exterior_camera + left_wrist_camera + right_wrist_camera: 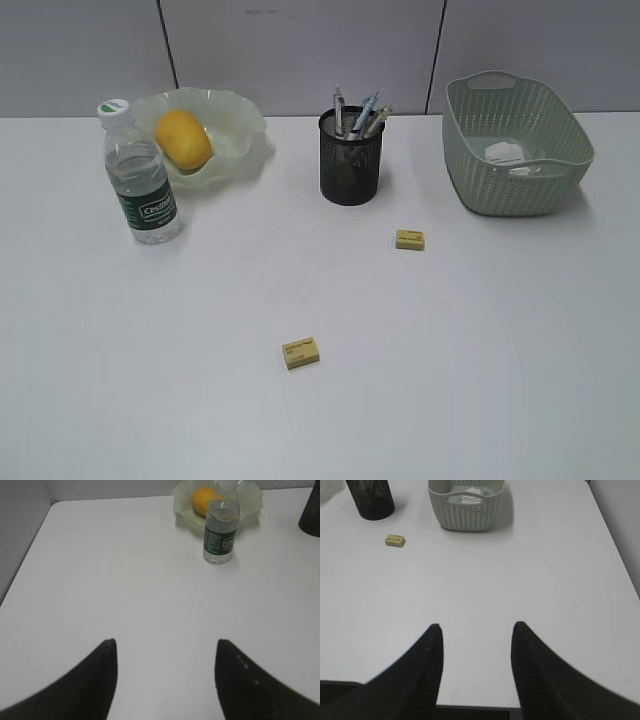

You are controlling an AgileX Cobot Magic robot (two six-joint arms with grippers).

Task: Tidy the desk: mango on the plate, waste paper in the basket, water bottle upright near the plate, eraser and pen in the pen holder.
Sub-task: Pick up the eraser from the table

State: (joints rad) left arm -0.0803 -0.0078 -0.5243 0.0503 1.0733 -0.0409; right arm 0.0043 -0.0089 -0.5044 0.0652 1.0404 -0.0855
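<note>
- Nearest the exterior camera, one yellow eraser (pixel 301 352) lies on the desk (pixel 480 380); another eraser (pixel 409 239) lies near my mesh pen holder (pixel 351 157), which holds pens (pixel 360 115).
- Only my wrist views show my grippers: left (pixel 165 647) and right (pixel 476 630), both jaws apart, empty.
- Mango (pixel 183 139) sits in the ruffled plate (pixel 240 110); bottle (pixel 139 175) is upright beside it; paper (pixel 503 153) is in the woven basket (pixel 560 170).

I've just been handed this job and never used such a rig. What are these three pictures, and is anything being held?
One picture looks across the white desk from the front; the other two come from cameras on each arm's wrist. The dark prongs at the bottom are the left gripper and right gripper, both open over bare desk and holding nothing. On the desk: a mango in a ruffled plate, an upright water bottle beside it, a black pen holder with pens, a basket with white paper inside, and two yellow erasers lying loose.
</note>
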